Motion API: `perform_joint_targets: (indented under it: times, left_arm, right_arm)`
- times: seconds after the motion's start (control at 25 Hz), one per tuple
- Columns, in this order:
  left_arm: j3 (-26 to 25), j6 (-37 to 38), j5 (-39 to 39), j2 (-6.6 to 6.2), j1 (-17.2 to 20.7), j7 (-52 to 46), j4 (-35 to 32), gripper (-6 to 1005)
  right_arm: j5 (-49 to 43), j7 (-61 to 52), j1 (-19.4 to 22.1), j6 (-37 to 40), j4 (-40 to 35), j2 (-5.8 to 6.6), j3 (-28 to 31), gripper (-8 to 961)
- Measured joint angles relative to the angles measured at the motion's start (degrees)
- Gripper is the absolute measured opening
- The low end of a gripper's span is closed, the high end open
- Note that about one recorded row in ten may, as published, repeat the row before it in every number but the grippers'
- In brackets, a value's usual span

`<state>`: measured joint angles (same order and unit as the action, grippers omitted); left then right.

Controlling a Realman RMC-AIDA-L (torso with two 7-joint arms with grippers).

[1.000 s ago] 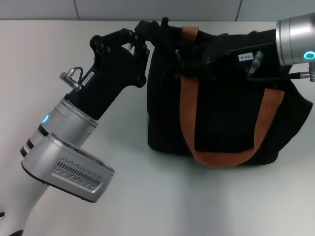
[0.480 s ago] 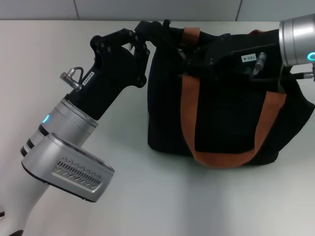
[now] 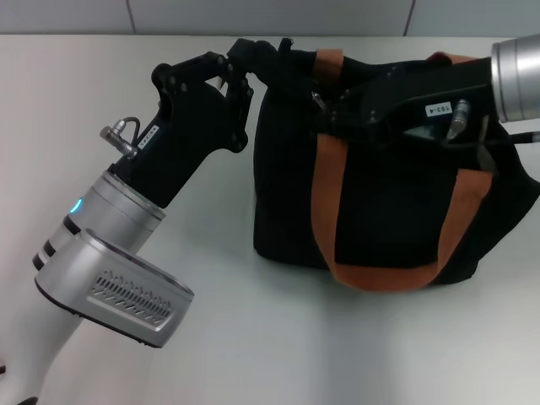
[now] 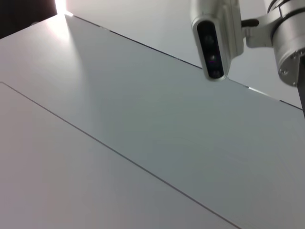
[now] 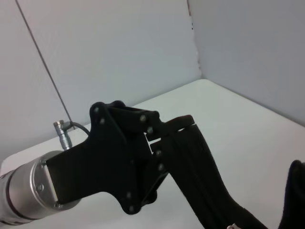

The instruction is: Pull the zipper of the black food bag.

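The black food bag (image 3: 380, 202) stands on the white table with its orange-brown straps (image 3: 325, 194) hanging down its front. My left gripper (image 3: 245, 67) is shut on the bag's top left end and holds that black fabric taut. The right wrist view shows this grip (image 5: 153, 138) and the stretched bag fabric (image 5: 200, 176). My right gripper (image 3: 329, 114) lies across the bag's top edge, its fingers closed at the small silver zipper (image 3: 316, 101) in line with the near strap. The zip line itself is hidden by the arm.
The white table (image 3: 253, 337) stretches in front of and left of the bag. My left arm's silver housing (image 3: 110, 278) fills the near left. The left wrist view shows only grey wall panels and my right arm's wrist camera (image 4: 209, 43).
My right arm has shifted a little to the right along the bag's top, its fingers closing at the zipper. The near strap has swung slightly. The left gripper holds still.
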<state>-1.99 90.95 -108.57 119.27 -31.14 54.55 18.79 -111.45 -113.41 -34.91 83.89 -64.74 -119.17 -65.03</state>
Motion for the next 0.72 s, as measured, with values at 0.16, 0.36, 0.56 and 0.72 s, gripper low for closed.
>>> perform_joint_targets:
  times: [0.16, 0.36, 0.56, 0.72]
  left_arm:
    - [-0.4, -0.1, 0.1, 0.0, 0.4, -0.1, -0.1, 19]
    - [-1.0, -0.2, 0.1, 0.0, 1.0, -0.1, -0.1, 19]
    - [-1.2, -1.0, 0.0, 0.0, 1.3, -0.2, 0.0, 19]
    - [-1.2, -1.5, -0.1, 0.0, 1.4, -0.2, 0.2, 19]
  right_arm:
    - [0.0, 0.0, 0.7, 0.1, -1.1, -0.02, 0.3, 106]
    - [0.0, 0.0, 1.6, 0.2, -2.5, -0.01, 1.2, 106]
    - [-0.5, -0.2, 1.7, 0.8, -2.4, 0.11, 2.9, 105]
    - [-0.8, -0.3, 1.9, 1.8, -2.2, 0.14, 5.0, 100]
